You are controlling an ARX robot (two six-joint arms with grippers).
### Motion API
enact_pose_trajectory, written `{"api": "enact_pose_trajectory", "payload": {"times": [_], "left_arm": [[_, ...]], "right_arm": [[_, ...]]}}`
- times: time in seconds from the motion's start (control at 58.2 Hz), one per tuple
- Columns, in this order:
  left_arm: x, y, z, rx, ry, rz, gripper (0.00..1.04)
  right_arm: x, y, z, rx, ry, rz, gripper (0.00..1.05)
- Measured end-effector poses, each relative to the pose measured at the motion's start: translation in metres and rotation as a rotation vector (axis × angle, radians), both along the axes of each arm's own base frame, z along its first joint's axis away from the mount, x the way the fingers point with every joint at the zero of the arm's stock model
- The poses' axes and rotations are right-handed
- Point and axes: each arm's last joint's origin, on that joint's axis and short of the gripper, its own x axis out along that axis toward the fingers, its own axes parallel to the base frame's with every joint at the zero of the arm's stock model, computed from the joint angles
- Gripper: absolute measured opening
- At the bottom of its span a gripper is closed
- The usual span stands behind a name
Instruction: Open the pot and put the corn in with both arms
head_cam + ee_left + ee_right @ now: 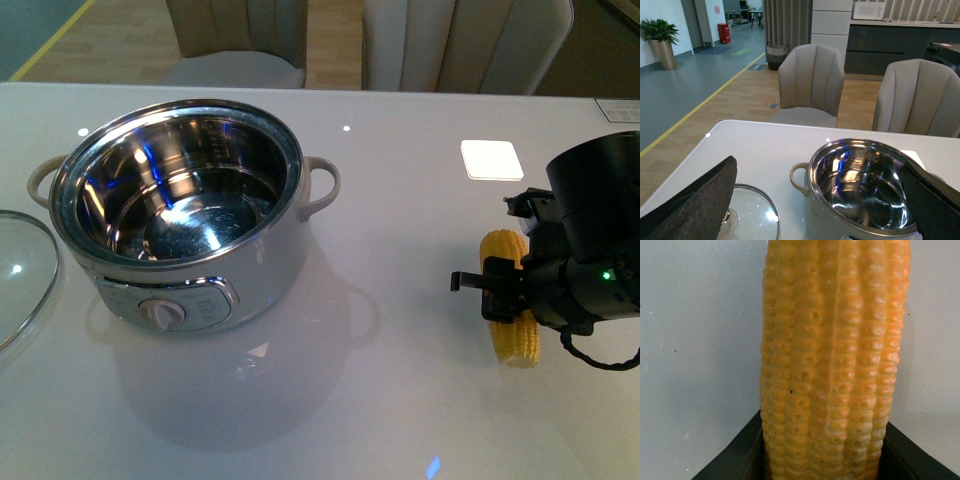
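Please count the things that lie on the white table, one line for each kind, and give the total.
Pot: 1
Glass lid: 1
Corn cob: 1
White square pad: 1
Flat label, cut off at the picture's edge: 1
Total: 5

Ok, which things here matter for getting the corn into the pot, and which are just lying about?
For the job:
pot, open
corn, on the table
right gripper, around the corn
glass lid, already off, beside the pot

Just lying about:
white square pad on the table
two chairs behind it
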Motion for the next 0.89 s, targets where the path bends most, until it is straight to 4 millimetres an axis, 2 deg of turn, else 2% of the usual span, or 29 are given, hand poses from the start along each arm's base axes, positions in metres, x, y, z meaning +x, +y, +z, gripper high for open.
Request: {"api": "enact_pose_trajectory", "payload": {"times": [0.327,0.516,0.671,0.791,0.894], "left_arm": [[0.0,0.0,0.0,0.0,0.0,0.0,0.98],[0.0,0.0,0.0,0.0,0.0,0.0,0.98],[0.0,0.0,0.0,0.0,0.0,0.0,0.98],[0.0,0.0,0.0,0.0,0.0,0.0,0.98],[0.0,0.0,0.0,0.0,0.0,0.0,0.98]], "right_arm": [[-0.024,-0.002,0.083,0.113,-0.154,0.087,0.23],[-0.036,-0.016,0.099,0.052,-0.202,0.077,0.23],[-0.043,-0.045,0.104,-0.009,-0.203,-0.015,0.23],[-0.044,-0.06,0.124,-0.02,-0.25,-0.063,0.23],[-0.041,-0.06,0.152,-0.021,-0.326,-0.056,0.23]]}}
